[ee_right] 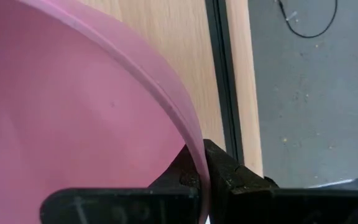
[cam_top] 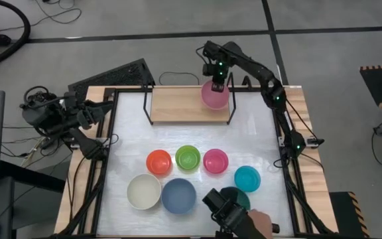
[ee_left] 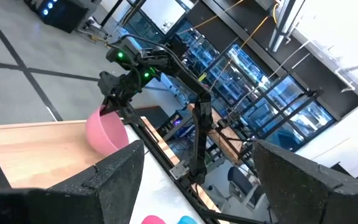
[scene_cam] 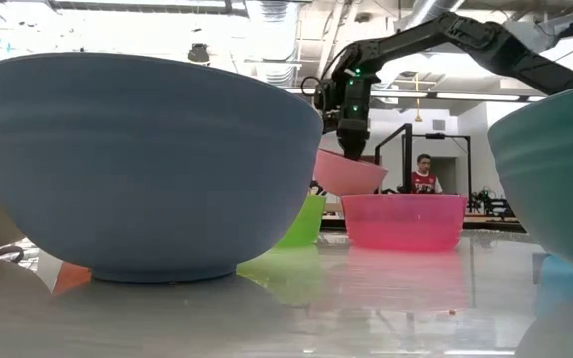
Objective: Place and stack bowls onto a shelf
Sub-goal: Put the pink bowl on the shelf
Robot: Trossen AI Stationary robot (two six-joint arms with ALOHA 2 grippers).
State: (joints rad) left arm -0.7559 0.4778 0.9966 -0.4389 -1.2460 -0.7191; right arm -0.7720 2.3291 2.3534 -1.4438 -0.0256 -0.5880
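From above, the right gripper (cam_top: 218, 85) pinches the rim of the pink bowl (cam_top: 214, 96) over the right end of the shelf (cam_top: 178, 105), at the far side of the table (cam_top: 128, 139). The left gripper (cam_top: 105, 109) waits off the table's left edge; whether its fingers are apart cannot be told here. Nearer the front sit the red-orange bowl (cam_top: 158, 162), lime green bowl (cam_top: 188, 158), magenta bowl (cam_top: 215, 160) and teal bowl (cam_top: 247, 178), then the cream-white bowl (cam_top: 144, 191) and blue bowl (cam_top: 178, 196); a person's hand (cam_top: 260, 222) holds a black device over the dark green bowl (cam_top: 241, 196) at the front edge. At table height, the blue bowl (scene_cam: 147, 164) fills the foreground, and behind it the right gripper (scene_cam: 351, 142) holds the pink bowl (scene_cam: 348, 172) tilted, above the magenta bowl (scene_cam: 403, 220); a person (scene_cam: 424, 175) stands far back. The left wrist view shows the left gripper (ee_left: 194, 180) with fingers spread wide, the pink bowl (ee_left: 107, 130) tipped at the shelf (ee_left: 36, 149) beyond. The right wrist view shows the right gripper (ee_right: 199, 169) clamped on the pink bowl's (ee_right: 73, 118) rim, one finger inside and one outside, over the shelf (ee_right: 179, 56).
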